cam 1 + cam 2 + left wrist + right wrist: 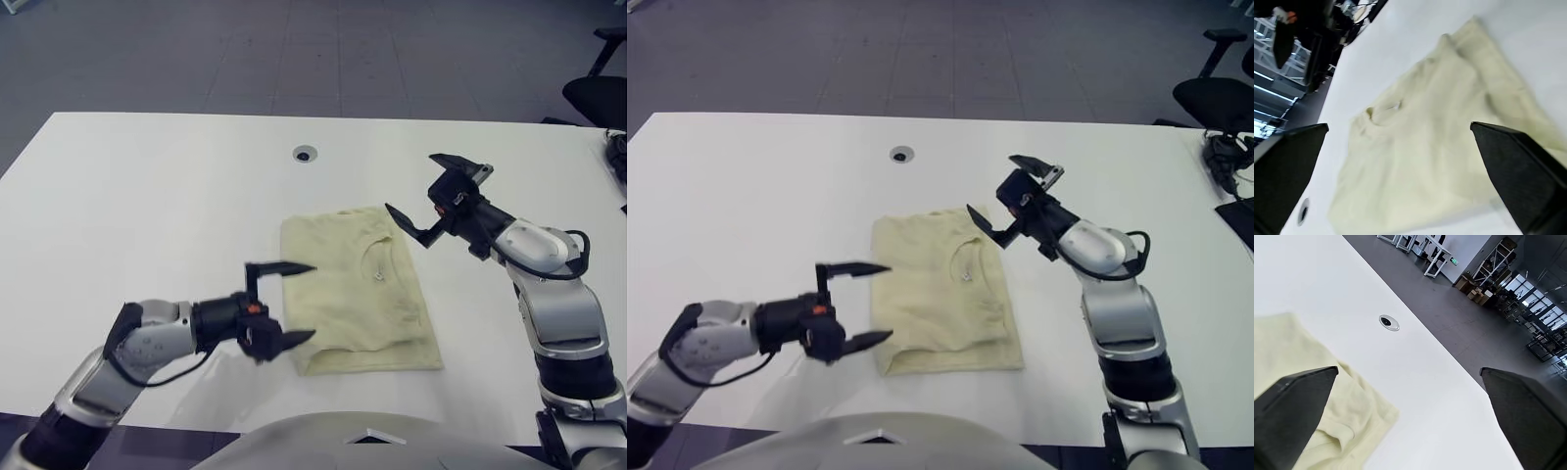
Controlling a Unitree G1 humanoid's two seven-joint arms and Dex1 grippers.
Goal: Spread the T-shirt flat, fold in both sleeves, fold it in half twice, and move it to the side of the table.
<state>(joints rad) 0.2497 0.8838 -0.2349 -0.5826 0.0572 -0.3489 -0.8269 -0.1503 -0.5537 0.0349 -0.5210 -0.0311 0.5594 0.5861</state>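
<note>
Left eye view: the pale yellow T-shirt (353,294) lies near the middle of the white table (147,196), toward the robot's side. It forms a compact rectangle with no sleeve projecting and the collar facing up. Stacked hems along its near edge suggest that folding is under way; how many folds are complete cannot be told. A cable grommet (306,154) sits beyond the far edge, well apart from the cloth.

Hazards, as judged from this arrangement:
- A pinch that takes only the top layer would peel the stack open rather than carry it over.
- Unequal lift by the 2 arms would skew the next fold and leave the edges misaligned.
- A finger driven along the table into the near-left edge would bunch the fabric instead of sliding beneath it.
- Dragging the bundle sideways without a firm hold on all layers could undo the tucked sleeves.

The left gripper (313,300) is spread wide and holds nothing. Its 2 fingers point at the shirt's near-left edge, the lower one just beside the hem; contact cannot be confirmed. The right gripper (409,181) is likewise spread wide and empty. It is raised above the table by the shirt's far-right corner, clear of the cloth.
</note>
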